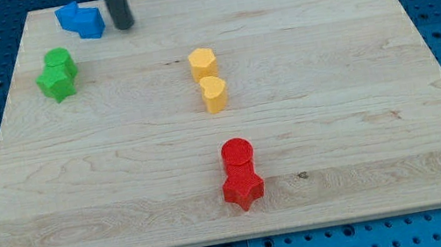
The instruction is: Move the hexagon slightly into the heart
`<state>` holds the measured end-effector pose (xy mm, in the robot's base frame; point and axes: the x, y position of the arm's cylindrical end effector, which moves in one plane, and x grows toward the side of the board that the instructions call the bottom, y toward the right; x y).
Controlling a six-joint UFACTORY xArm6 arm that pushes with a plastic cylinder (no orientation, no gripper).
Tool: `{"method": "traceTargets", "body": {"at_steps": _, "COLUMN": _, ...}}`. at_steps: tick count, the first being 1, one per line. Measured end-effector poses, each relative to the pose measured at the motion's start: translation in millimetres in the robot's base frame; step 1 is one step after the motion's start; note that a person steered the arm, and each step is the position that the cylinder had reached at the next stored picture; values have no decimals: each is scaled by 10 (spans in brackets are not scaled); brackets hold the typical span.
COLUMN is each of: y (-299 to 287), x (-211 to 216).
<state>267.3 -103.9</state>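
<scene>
1. Yellow hexagon (203, 61) sits just above the yellow heart (214, 93), touching or nearly so.
2. No fingers here; my tip (124, 26) is far up-left of the hexagon, beside the blue block (81, 20).
3. Risk: an off-centre shove spins the hexagon past the heart, or drives both down the surface (362, 119).

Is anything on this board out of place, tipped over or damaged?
Nothing stands out. The blocks sit in four neat pairs: blue, green, yellow hexagon touching yellow heart, and red. My tip rests just right of the blue pair.
</scene>
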Motion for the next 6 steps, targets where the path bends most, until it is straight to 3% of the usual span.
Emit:
{"method": "traceTargets", "body": {"at_steps": 1, "y": 744, "x": 410}}
{"method": "traceTargets", "body": {"at_steps": 2, "y": 931, "x": 567}}
{"method": "traceTargets", "body": {"at_steps": 4, "y": 931, "x": 574}}
{"method": "traceTargets", "body": {"at_steps": 6, "y": 931, "x": 912}}
